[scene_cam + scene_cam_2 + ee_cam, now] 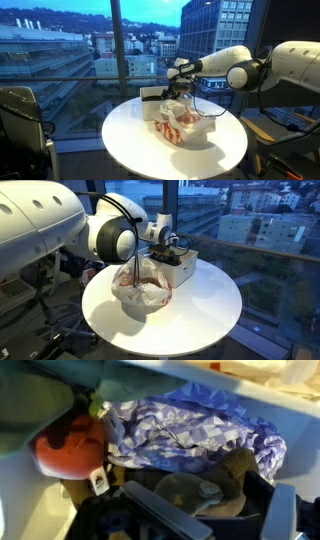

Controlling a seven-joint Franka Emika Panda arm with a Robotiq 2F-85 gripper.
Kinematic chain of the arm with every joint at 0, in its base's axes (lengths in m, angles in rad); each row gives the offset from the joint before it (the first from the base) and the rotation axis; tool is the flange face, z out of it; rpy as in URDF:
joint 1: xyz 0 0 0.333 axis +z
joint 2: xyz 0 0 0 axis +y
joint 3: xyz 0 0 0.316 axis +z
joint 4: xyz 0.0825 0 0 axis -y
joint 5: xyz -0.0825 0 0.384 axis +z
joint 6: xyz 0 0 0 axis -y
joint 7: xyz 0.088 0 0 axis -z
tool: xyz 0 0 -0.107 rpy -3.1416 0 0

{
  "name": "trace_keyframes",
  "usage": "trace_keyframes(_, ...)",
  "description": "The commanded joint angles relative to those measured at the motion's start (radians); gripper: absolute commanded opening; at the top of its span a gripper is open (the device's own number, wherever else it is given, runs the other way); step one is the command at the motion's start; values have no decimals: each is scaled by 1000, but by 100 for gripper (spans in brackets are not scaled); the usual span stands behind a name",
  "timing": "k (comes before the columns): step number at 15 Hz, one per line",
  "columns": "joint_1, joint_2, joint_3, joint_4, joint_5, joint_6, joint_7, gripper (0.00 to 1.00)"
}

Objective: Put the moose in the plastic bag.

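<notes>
Wrist view: looking down into a white box [152, 95] of soft things. Brown plush, taken to be the moose [200, 492], lies low in the pile, partly under a blue checked cloth [190, 425], with a red round toy [68, 445] and a sewn tag [99, 481] beside it.

- The gripper [212, 510] has its jaws spread, plush between them. Contact cannot be told.
- In both exterior views the box sits toward the table's [130, 145] far edge. The plastic bag [180, 125] stands crumpled mid-table, just in front of the box.
- Handling, judged: light, soft, squashes under the pads, not fragile or slippery.
- Pinch the bulk of the body, not a limb or the tag.
- Risk: the cloth snags and lifts too.
</notes>
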Motion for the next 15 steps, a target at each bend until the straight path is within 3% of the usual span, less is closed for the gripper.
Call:
trace_keyframes(1,21,116,-20,148,-20,63,-58,100)
trace_keyframes(3,26,133,-33,145,-45,124,-78,100)
trace_keyframes(4,31,174,-38,206,-44,130,-80,75)
trace_keyframes(6,36,200,-40,238,-46,164,-82,66)
trace_keyframes(7,37,131,-43,120,-43,225,-80,58)
trace_keyframes(10,46,137,-58,136,-49,252,-56,34)
trace_keyframes(14,76,132,-108,213,-69,145,35,5)
trace_keyframes(15,86,88,-114,170,-70,130,57,1)
